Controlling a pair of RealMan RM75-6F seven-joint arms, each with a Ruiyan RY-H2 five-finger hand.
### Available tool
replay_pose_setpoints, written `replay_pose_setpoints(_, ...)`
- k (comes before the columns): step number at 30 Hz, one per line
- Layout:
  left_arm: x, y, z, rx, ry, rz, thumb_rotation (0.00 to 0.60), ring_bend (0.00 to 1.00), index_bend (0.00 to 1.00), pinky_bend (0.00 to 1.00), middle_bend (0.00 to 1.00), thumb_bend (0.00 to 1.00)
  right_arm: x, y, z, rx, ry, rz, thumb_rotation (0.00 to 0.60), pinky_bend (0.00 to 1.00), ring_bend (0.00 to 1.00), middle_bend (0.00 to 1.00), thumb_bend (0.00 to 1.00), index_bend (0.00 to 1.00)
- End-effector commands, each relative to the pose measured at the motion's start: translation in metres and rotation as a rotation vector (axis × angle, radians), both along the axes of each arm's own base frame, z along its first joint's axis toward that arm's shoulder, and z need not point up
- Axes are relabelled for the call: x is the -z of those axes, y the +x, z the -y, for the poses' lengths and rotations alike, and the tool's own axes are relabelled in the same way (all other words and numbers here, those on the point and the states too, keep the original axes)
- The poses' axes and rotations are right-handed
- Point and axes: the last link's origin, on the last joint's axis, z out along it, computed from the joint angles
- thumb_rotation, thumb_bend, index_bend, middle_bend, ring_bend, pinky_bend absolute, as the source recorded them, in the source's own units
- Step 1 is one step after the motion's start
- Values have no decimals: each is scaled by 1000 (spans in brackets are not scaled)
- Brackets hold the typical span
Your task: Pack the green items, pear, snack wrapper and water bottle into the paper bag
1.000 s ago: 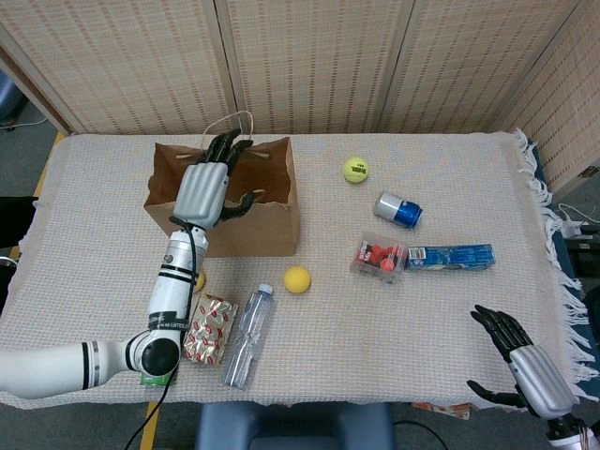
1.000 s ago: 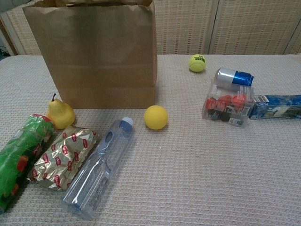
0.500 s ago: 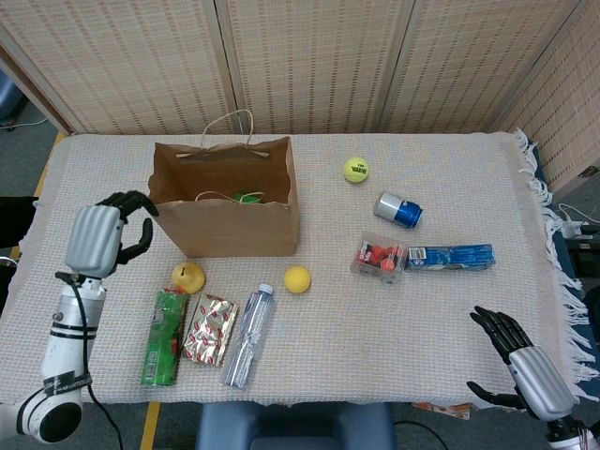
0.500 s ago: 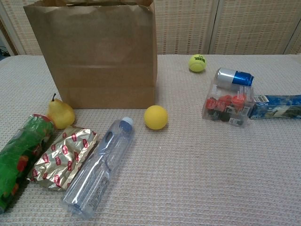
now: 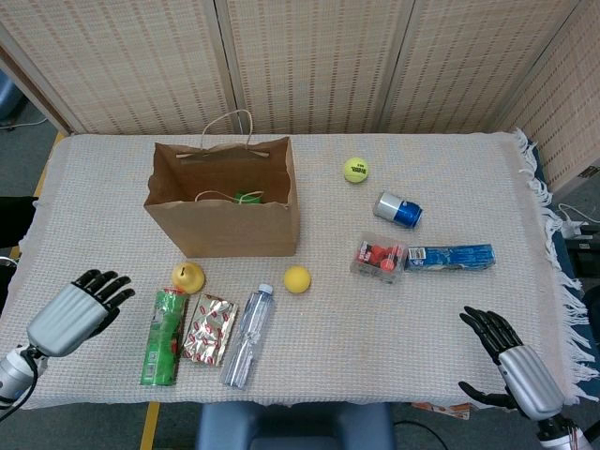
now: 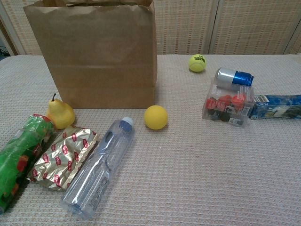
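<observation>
Our left hand [image 5: 73, 314] hovers empty, fingers spread, at the table's near-left edge. Just to its right lies the green snack packet [image 5: 163, 323], long axis running front to back. Our right hand [image 5: 511, 361], also empty and spread, is well apart from it.

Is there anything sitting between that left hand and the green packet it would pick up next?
Nothing visible. The left hand is open at the table's left edge, and only bare cloth lies between it and the green packet. The pear sits beyond the packet, toward the paper bag.
</observation>
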Motion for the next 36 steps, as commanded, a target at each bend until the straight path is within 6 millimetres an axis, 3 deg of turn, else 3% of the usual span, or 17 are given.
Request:
replay_pose_setpoints(1,27,-18,20,190,-132,-249,600,0,0,67,0,349,1,0,0,2,6,0,600,0,0,0,83,0)
replay_pose_setpoints(10,67,1,2,336,-172,-423,600,0,0,22,0,347,0,-1,0,12,18,5,600,0,0,0,82,0)
replay_pose_setpoints(18,92,2,-12,361,-180,-531,600,0,0,15,0,347,-5,-4,-2,24,25,21,600,0,0,0,80,0)
replay_pose_setpoints(28,103,-12,-30,314,-175,-585,600,0,0,16,0,347,-7,-6,-3,39,39,28,600,0,0,0,79,0)
replay_pose_setpoints(36,96,-22,-47,303,-123,-634,600,0,0,16,0,348,-5,-5,-2,52,55,34,600,0,0,0,77,0)
